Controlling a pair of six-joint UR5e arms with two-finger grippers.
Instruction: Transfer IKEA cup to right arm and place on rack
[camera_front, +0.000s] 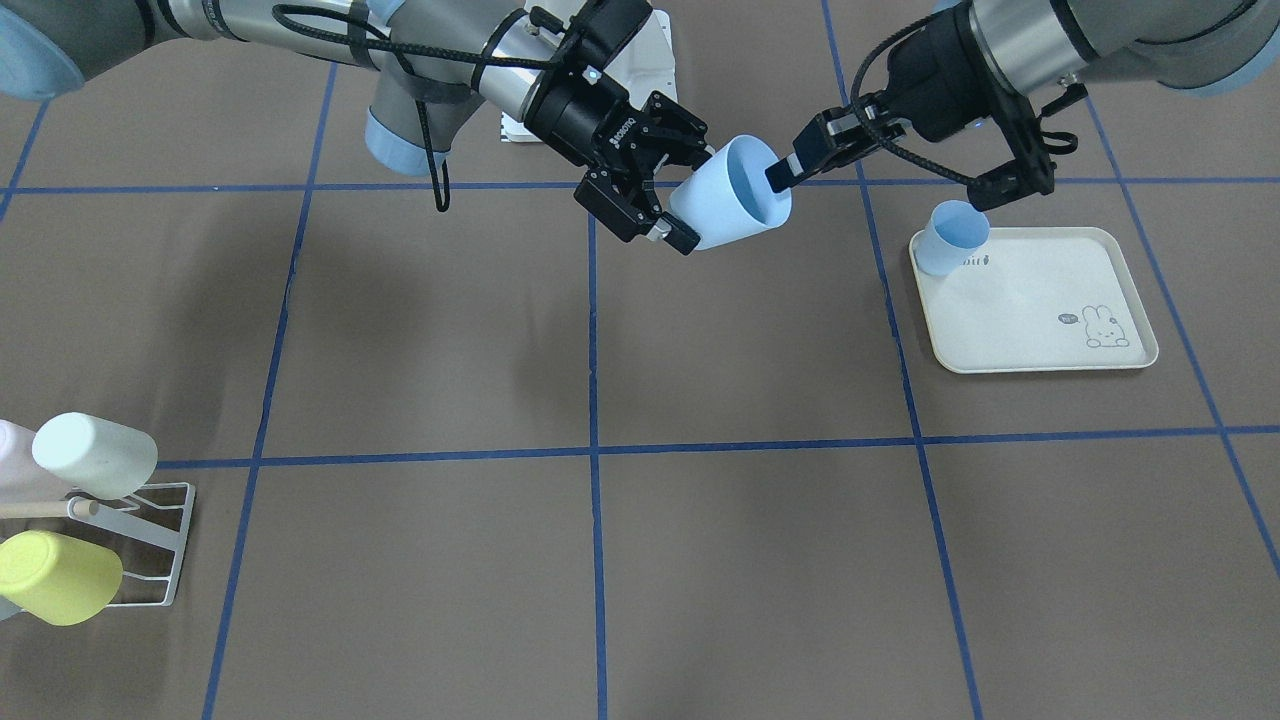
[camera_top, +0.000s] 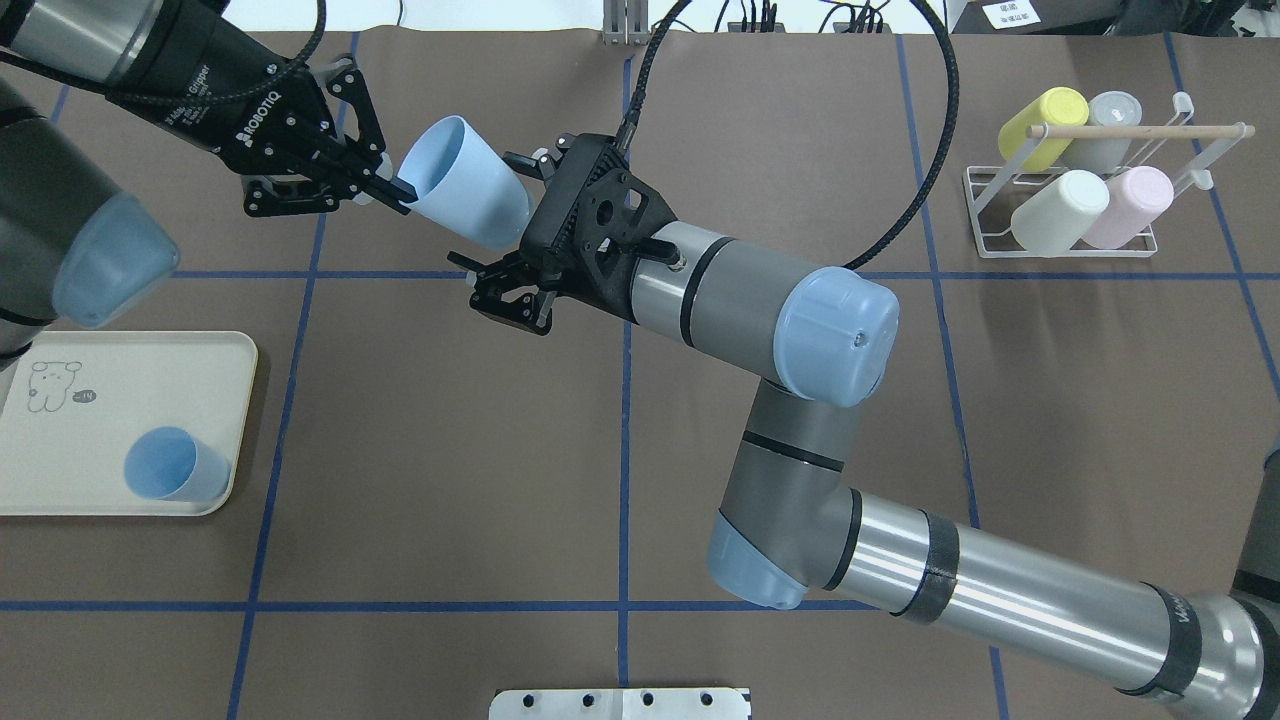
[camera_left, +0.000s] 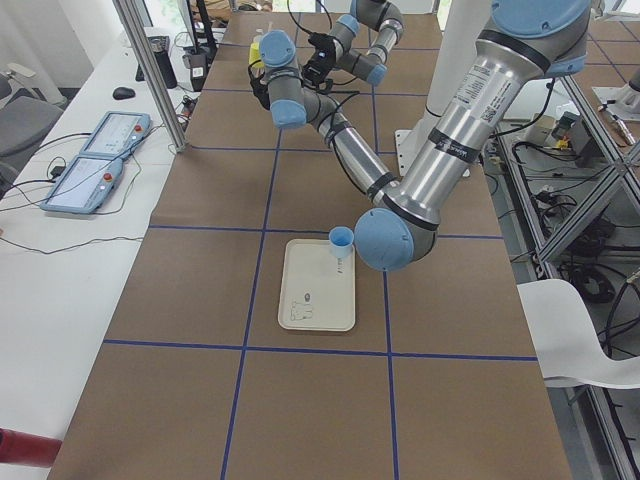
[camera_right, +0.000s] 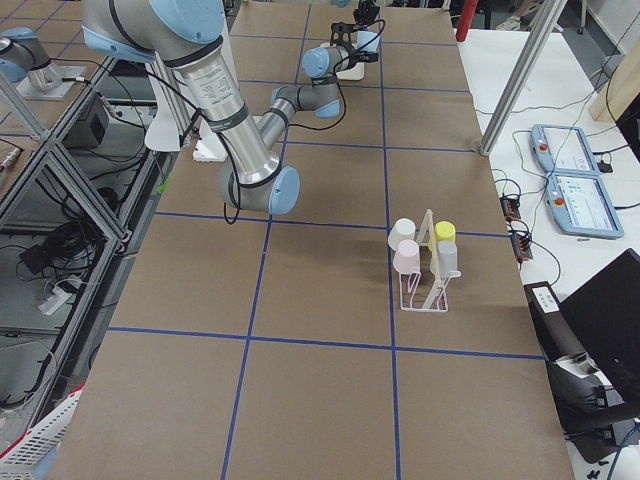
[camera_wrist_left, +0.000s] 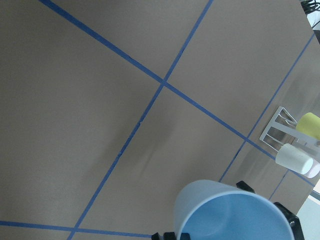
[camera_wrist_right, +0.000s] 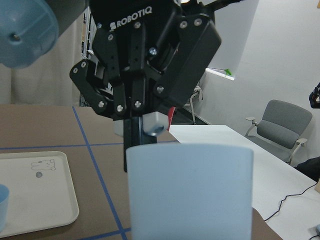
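Observation:
A pale-blue IKEA cup (camera_front: 735, 205) (camera_top: 460, 180) hangs tilted above the table between both arms. My left gripper (camera_front: 780, 175) (camera_top: 395, 187), slim and white-tipped, is shut on the cup's rim, one finger inside the mouth. The right arm's gripper (camera_front: 690, 190) (camera_top: 505, 235) is open, its black fingers straddling the cup's base end; the far finger stands apart from the wall. In the right wrist view the cup (camera_wrist_right: 190, 190) fills the foreground with the left gripper (camera_wrist_right: 142, 132) pinching its far rim. The white wire rack (camera_top: 1080, 245) (camera_front: 150, 540) stands away on the robot's right.
Several cups lie on the rack's prongs, among them yellow (camera_top: 1045, 125), white (camera_top: 1060, 210) and pink (camera_top: 1125, 205). A cream rabbit-printed tray (camera_top: 130, 370) (camera_front: 1040, 300) on the robot's left holds another blue cup (camera_top: 170, 465) (camera_front: 955, 235). Brown table paper with blue tape lines.

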